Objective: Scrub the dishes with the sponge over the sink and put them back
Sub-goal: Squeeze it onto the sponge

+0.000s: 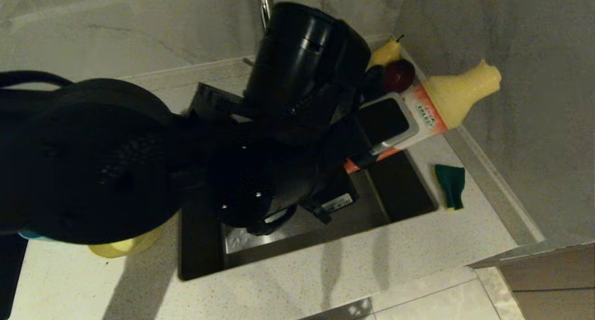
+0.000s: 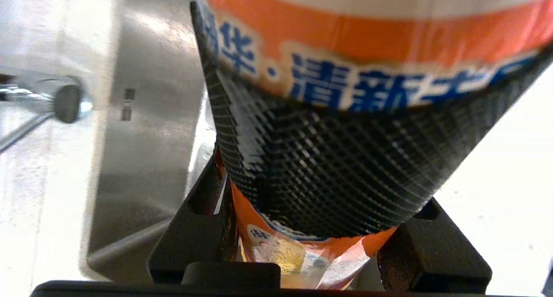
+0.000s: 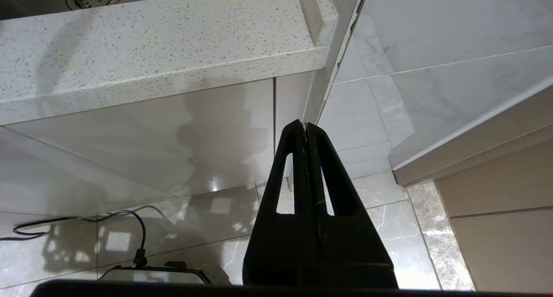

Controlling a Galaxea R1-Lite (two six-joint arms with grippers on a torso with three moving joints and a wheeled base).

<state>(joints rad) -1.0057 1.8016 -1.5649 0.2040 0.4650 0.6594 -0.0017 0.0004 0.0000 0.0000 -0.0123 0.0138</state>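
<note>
My left gripper (image 1: 379,134) is shut on a pale yellow dish-soap bottle (image 1: 458,94) with an orange and white label, holding it tilted above the back right corner of the sink (image 1: 404,190). In the left wrist view the bottle (image 2: 367,42) fills the space between the black fingers (image 2: 190,228) of that gripper (image 2: 311,245). The sponge (image 1: 450,186) lies green face up on the counter, right of the sink. The yellow bowl (image 1: 125,246) and a light blue sliver (image 1: 30,235) peek out beneath my left arm. My right gripper (image 3: 304,126) hangs shut below the counter edge.
A chrome tap (image 1: 264,3) rises behind the sink. A pear (image 1: 386,52) and a dark red apple (image 1: 399,74) sit in the back corner by the wall. My left arm hides most of the basin. The speckled counter (image 1: 325,283) runs along the front.
</note>
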